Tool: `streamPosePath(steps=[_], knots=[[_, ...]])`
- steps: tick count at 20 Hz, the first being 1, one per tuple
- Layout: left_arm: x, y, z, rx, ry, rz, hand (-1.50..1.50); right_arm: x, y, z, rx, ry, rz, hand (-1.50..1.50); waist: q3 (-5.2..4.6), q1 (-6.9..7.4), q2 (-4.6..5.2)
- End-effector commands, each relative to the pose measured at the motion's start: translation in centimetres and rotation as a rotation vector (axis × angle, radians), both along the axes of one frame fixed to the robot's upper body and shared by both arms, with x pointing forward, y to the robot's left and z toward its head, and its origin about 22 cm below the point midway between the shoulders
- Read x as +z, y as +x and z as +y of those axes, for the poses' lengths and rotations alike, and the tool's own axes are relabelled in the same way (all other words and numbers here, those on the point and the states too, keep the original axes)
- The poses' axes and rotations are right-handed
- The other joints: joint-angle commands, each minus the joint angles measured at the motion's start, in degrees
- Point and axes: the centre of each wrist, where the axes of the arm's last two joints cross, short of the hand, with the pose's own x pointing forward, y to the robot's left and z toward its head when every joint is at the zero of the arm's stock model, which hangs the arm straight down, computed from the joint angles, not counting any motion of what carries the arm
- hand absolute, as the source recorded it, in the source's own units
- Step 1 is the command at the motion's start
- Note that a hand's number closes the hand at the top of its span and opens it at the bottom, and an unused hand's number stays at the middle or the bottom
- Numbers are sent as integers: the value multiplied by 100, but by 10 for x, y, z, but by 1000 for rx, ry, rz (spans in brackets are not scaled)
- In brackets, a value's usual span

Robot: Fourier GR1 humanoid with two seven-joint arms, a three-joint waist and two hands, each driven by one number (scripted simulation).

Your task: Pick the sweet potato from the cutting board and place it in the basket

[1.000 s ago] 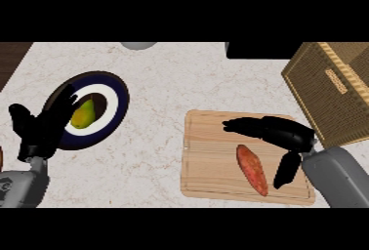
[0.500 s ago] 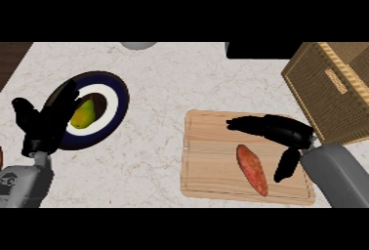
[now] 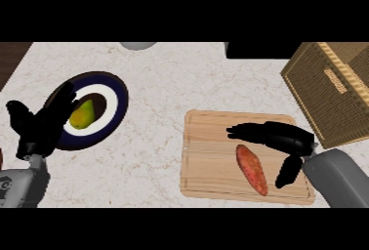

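Right hand point(image 3: 284, 139) hangs over the cutting board point(image 3: 209, 166) w/ fingers spread wide, thumb down, holding nothing, just beside the sweet potato point(image 3: 252, 169) lying on the board, basket point(image 3: 335, 93) near at bench's right edge, left hand point(image 3: 39, 128) resting open by the plate point(image 3: 115, 105).

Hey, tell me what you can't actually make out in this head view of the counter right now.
- Basket: cut off by the view's right edge; its inside barely shows.
- Grey object at the top: cut by the band, cannot tell what it is.
- Plate: its left part hidden by the left hand.
- Cutting board: part of its right side hidden by the right hand and wrist.
- Right hand: whether it touches the sweet potato is unclear.
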Motion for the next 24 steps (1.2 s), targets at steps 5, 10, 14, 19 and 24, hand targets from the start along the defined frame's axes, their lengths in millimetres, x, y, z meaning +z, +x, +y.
streamPosePath(steps=[5, 10, 14, 19, 24], knots=[[1, -4, 0, 13, -27, 5, 0, -15, -15, -7, 37, -34, 6, -150, 0, -10, -4], [-2, 1, -14, 1, -8, -5, 0, -26, -8, 16, 51, -47, -19, -150, 0, 2, 2], [6, -6, 3, 3, 10, -4, 0, -45, -19, -2, 150, -124, -90, 150, 3, 32, 5], [-4, -4, 14, 4, -4, 7, 0, -39, -17, 46, 137, -111, -99, 150, -1, 7, 0], [9, 3, 13, -1, -9, -15, 0, -34, 2, 42, -133, -141, -80, 150, -3, 57, 20]])
